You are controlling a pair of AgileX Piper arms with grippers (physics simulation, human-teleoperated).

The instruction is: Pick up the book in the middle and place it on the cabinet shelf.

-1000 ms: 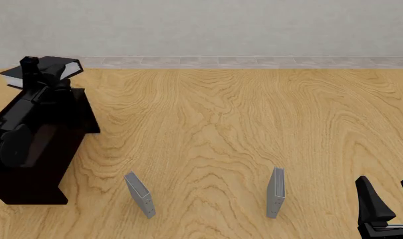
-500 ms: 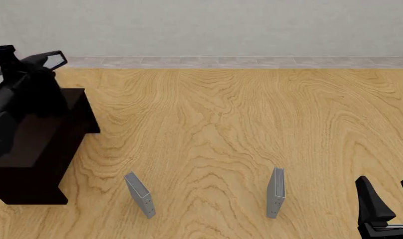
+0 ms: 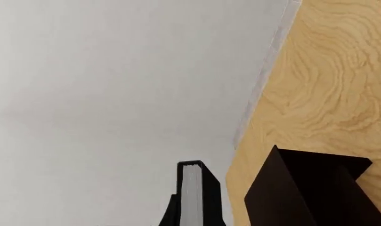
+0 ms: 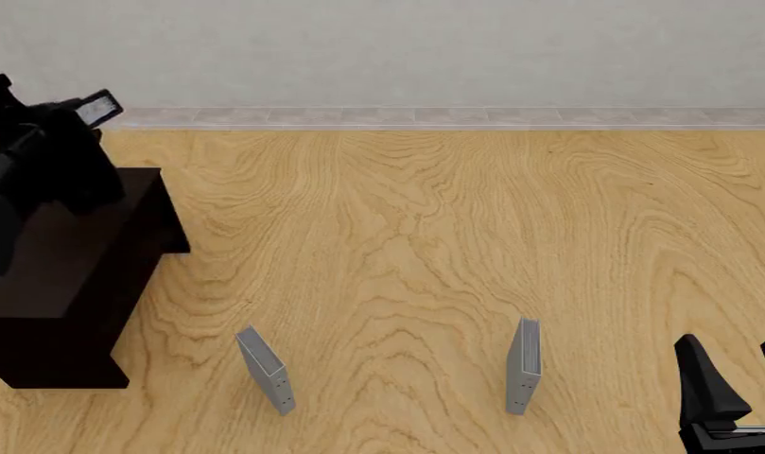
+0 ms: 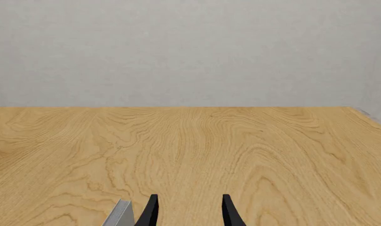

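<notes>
The black book (image 4: 97, 108) with white page edges is held tilted above the far end of the dark cabinet shelf (image 4: 86, 270), with my left gripper (image 4: 69, 115) shut on it. In the left wrist view the book (image 3: 193, 190) stands edge-on between the jaws of the left gripper (image 3: 193, 220), beside a corner of the cabinet (image 3: 310, 188), and does not touch it. My right gripper (image 4: 739, 376) rests open and holds nothing at the near right edge of the table. Its fingertips (image 5: 152, 210) show in the right wrist view.
Two thin grey books stand upright near the front, one at the left (image 4: 266, 370) and one at the right (image 4: 524, 365). The right one's corner (image 5: 120, 215) shows by the right gripper. A grey wall bounds the wooden table at the back.
The left arm has swung left and upward with the book. The book has turned from lying flat over the cabinet's back end to a tilted, edge-on pose. The right arm has not moved.
</notes>
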